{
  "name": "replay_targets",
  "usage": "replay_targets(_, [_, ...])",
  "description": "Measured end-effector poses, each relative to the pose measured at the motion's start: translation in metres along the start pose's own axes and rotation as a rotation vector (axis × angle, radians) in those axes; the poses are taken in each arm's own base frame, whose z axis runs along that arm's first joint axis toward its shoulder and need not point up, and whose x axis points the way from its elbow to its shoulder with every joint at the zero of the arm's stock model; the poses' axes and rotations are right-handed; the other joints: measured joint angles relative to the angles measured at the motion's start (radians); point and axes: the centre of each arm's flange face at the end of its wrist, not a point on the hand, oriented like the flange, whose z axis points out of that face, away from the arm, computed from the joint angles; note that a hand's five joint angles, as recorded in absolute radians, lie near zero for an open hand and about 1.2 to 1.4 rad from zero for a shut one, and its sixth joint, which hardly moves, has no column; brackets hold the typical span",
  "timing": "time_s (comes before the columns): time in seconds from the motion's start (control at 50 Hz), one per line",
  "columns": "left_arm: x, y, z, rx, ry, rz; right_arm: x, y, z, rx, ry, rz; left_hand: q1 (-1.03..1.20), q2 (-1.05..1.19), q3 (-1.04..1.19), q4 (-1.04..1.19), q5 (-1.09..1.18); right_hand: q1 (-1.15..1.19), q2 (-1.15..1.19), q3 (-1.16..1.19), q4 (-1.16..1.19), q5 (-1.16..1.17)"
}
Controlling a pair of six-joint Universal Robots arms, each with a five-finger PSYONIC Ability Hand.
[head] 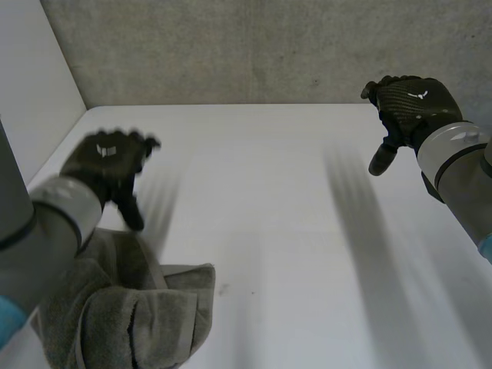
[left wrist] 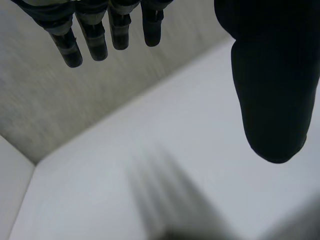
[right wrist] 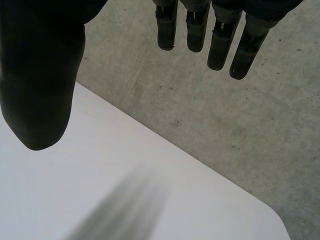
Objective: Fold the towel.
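Observation:
A grey-brown towel (head: 131, 311) lies crumpled in a heap at the near left corner of the white table (head: 292, 254). My left hand (head: 108, 165) hovers just beyond the heap, above the table, with fingers (left wrist: 90, 35) straight and thumb (left wrist: 272, 90) apart, holding nothing. My right hand (head: 411, 108) hangs high at the far right, over the table's back edge, far from the towel. Its fingers (right wrist: 210, 35) are straight and its thumb (right wrist: 40, 85) stands apart, with nothing between them.
A grey concrete floor shows beyond the back edge of the table. A white side panel (head: 34, 92) stands along the left. The table's rounded far right corner (right wrist: 270, 215) lies beneath my right hand.

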Motion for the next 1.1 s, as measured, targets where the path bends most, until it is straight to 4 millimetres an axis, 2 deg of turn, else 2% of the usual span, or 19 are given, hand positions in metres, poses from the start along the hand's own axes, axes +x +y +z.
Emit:
replay_targets(0.1, [-0.001, 0.044, -0.014, -0.149, 0.033, 0.245, -0.001, 0.004, 0.004, -0.013, -0.004, -0.002, 0.0, 0.0, 0.0, 0.0, 0.0, 0.0, 0.0, 0.0, 0.0, 0.0])
replay_targets(0.18, [-0.006, 0.069, -0.023, -0.221, 0.074, 0.361, -0.001, 0.007, 0.006, -0.021, -0.005, -0.002, 0.004, 0.01, 0.004, 0.005, 0.0, 0.0, 0.0, 0.0, 0.0, 0.0])
replay_targets(0.28, [-0.011, 0.087, -0.029, -0.264, 0.117, 0.407, -0.002, 0.011, 0.007, -0.031, -0.007, -0.006, 0.023, 0.028, 0.025, 0.024, 0.0, 0.0, 0.0, 0.0, 0.0, 0.0])
replay_targets(0.38, [-0.015, 0.095, -0.028, -0.286, 0.133, 0.397, -0.003, 0.013, 0.008, -0.038, -0.008, -0.018, 0.091, 0.099, 0.096, 0.095, 0.063, 0.0, 0.0, 0.0, 0.0, 0.0])
replay_targets(0.54, [-0.012, 0.109, -0.025, -0.344, 0.167, 0.379, -0.003, 0.016, 0.009, -0.047, -0.01, -0.036, 0.584, 0.587, 0.582, 0.575, 0.54, 0.0, 0.0, 0.0, 0.0, 0.0])
replay_targets(0.6, [-0.009, 0.114, -0.022, -0.365, 0.185, 0.383, -0.003, 0.016, 0.009, -0.048, -0.01, -0.039, 0.829, 0.833, 0.822, 0.828, 0.789, 0.0, 0.0, 0.0, 0.0, 0.0])
replay_targets(0.66, [-0.006, 0.117, -0.019, -0.377, 0.197, 0.389, -0.003, 0.017, 0.01, -0.048, -0.011, -0.04, 0.961, 0.99, 0.985, 0.988, 0.925, 0.0, 0.0, 0.0, 0.0, 0.0])
replay_targets(0.7, [-0.004, 0.117, -0.016, -0.377, 0.204, 0.397, -0.003, 0.017, 0.01, -0.047, -0.011, -0.041, 0.98, 1.017, 1.013, 1.019, 0.948, 0.0, 0.0, 0.0, 0.0, 0.0])
replay_targets(0.8, [0.002, 0.108, -0.004, -0.336, 0.212, 0.412, -0.004, 0.017, 0.01, -0.045, -0.011, -0.041, 1.0, 1.042, 1.04, 1.043, 0.962, 0.0, 0.0, 0.0, 0.0, 0.0])
replay_targets(0.86, [0.008, 0.093, 0.006, -0.268, 0.206, 0.406, -0.003, 0.016, 0.01, -0.044, -0.01, -0.041, 1.005, 1.047, 1.044, 1.047, 0.962, 0.0, 0.0, 0.0, 0.0, 0.0])
replay_targets(0.96, [0.027, 0.049, 0.024, -0.093, 0.179, 0.328, -0.003, 0.015, 0.011, -0.038, -0.008, -0.041, 1.004, 1.05, 1.047, 1.05, 0.962, 0.0, 0.0, 0.0, 0.0, 0.0])
replay_targets(0.98, [0.034, 0.035, 0.028, -0.041, 0.169, 0.295, -0.002, 0.014, 0.011, -0.037, -0.007, -0.041, 1.004, 1.05, 1.047, 1.05, 0.962, 0.0, 0.0, 0.0, 0.0, 0.0])
replay_targets(1.02, [0.041, 0.022, 0.031, 0.008, 0.16, 0.265, -0.002, 0.014, 0.011, -0.036, -0.005, -0.041, 1.004, 1.05, 1.048, 1.05, 0.962, 0.0, 0.0, 0.0, 0.0, 0.0])
replay_targets(1.04, [0.05, 0.006, 0.035, 0.065, 0.152, 0.232, -0.001, 0.013, 0.011, -0.033, -0.002, -0.04, 1.004, 1.05, 1.048, 1.05, 0.962, 0.0, 0.0, 0.0, 0.0, 0.0])
replay_targets(1.1, [0.066, -0.015, 0.039, 0.142, 0.15, 0.196, 0.001, 0.012, 0.011, -0.029, 0.003, -0.039, 1.004, 1.051, 1.048, 1.05, 0.962, 0.0, 0.0, 0.0, 0.0, 0.0])
